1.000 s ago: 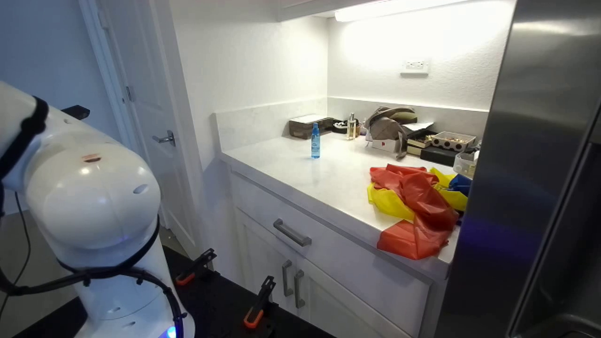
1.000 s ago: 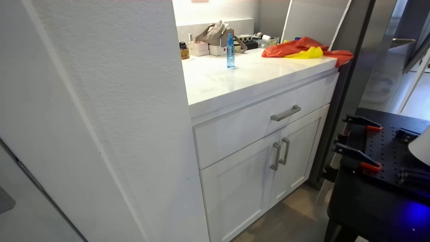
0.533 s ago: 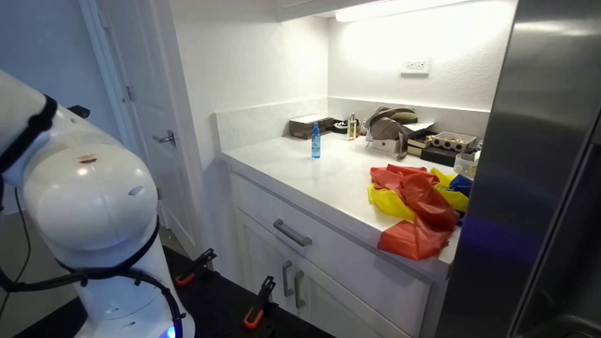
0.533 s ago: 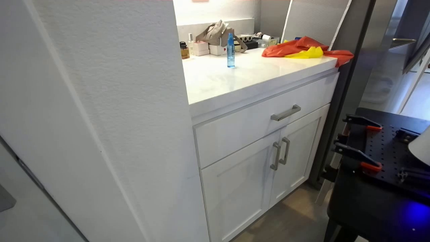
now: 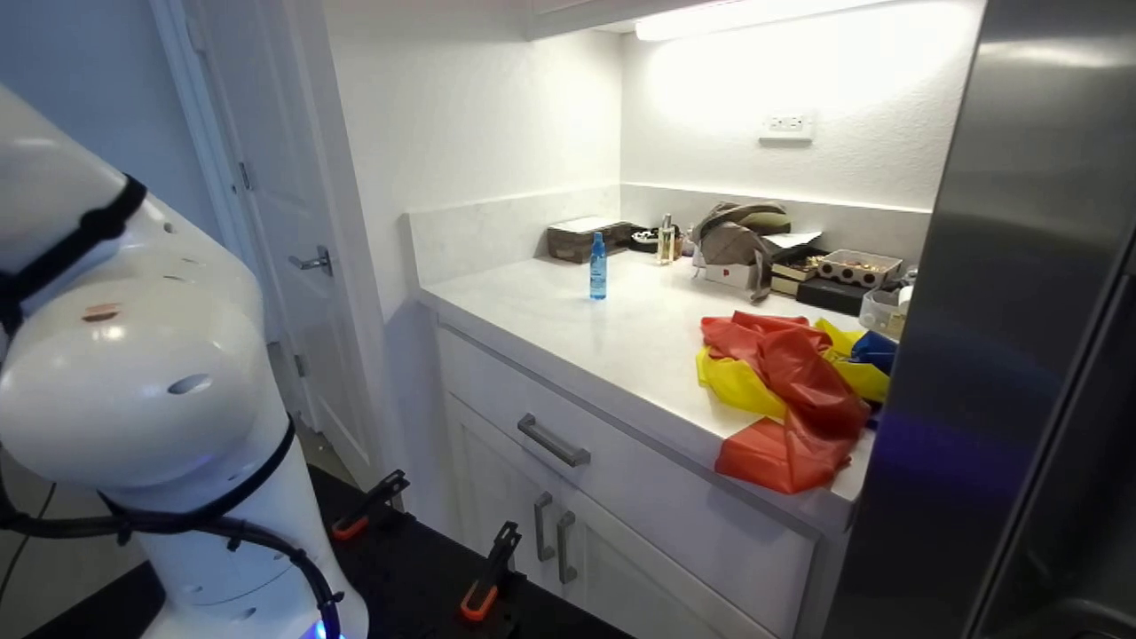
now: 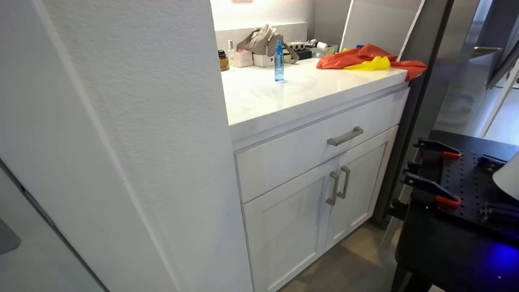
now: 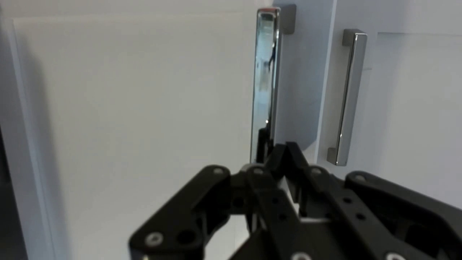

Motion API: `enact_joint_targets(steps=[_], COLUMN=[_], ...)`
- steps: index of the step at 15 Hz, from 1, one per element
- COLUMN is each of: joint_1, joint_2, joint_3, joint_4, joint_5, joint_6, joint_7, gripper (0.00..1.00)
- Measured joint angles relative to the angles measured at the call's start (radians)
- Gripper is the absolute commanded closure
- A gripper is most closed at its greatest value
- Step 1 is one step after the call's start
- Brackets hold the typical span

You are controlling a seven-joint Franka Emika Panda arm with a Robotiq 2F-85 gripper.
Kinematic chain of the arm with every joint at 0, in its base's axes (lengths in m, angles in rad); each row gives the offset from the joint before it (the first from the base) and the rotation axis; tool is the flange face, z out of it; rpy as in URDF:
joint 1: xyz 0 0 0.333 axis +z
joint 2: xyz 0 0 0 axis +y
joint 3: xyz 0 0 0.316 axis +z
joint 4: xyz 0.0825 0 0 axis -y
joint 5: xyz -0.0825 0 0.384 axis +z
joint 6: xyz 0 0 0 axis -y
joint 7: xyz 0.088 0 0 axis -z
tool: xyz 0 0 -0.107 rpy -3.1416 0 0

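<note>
Closed gripper (image 7: pixel 284 148) is facing the nearer handle (image 7: pixel 264 83).
In wrist view, the handle is standing upright, just left of the gripper's tips.

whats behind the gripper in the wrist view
White cabinet panels, a left metal bar handle and a right metal bar handle are visible. The gripper hides the left handle's lower end.

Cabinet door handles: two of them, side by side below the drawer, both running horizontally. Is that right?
Not horizontally: both cabinet door handles run up and down, as both exterior views show. They are two, side by side below the drawer.
</note>
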Motion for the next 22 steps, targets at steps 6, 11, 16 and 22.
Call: enact_joint_targets(steps=[6,11,16,22], joint_1=[-0.341,-0.587,-0.669,-0.762], joint_2=[0.017,0.009,0.049,0.140], joint_3=[0.249,0.439,0.519,0.631], joint_4=[0.007,0.043,0.100,0.196], joint_5=[-0.053,-0.048,-0.046,-0.046], joint_6=[0.149,0.203,0.201,0.200], joint_7=[0.184,0.268,0.278,0.278], gripper=[0.99,0.99,0.99,0.99])
